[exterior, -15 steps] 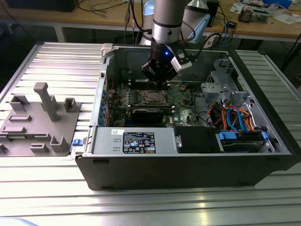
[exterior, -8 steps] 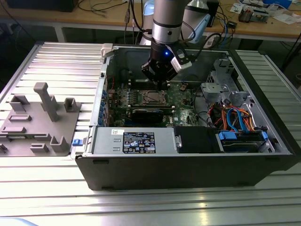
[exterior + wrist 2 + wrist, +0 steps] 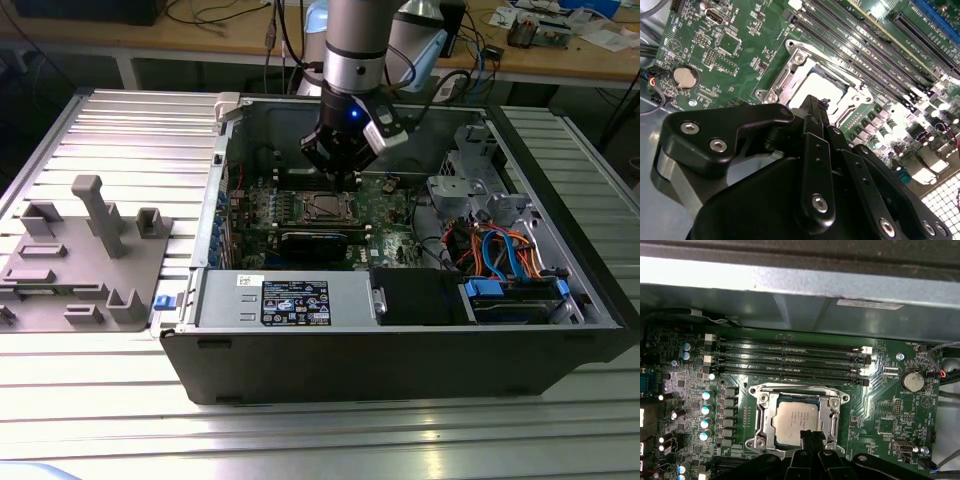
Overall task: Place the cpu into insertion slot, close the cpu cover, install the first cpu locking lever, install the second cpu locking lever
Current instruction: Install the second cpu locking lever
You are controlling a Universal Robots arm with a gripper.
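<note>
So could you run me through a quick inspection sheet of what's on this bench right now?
Surface: ribbed metal table carrying an open computer case.
Job's things: the cpu sits in the insertion slot; the cpu cover lies framing it. Lever state cannot be told.
Clutter: grey fixture block on the exterior view's left.
End effector: tips close together, right at the cpu's edge.
Cables: orange and blue wires inside the case, on the exterior view's right.
Surroundings: wooden workbench behind, with loose cables and papers.
</note>
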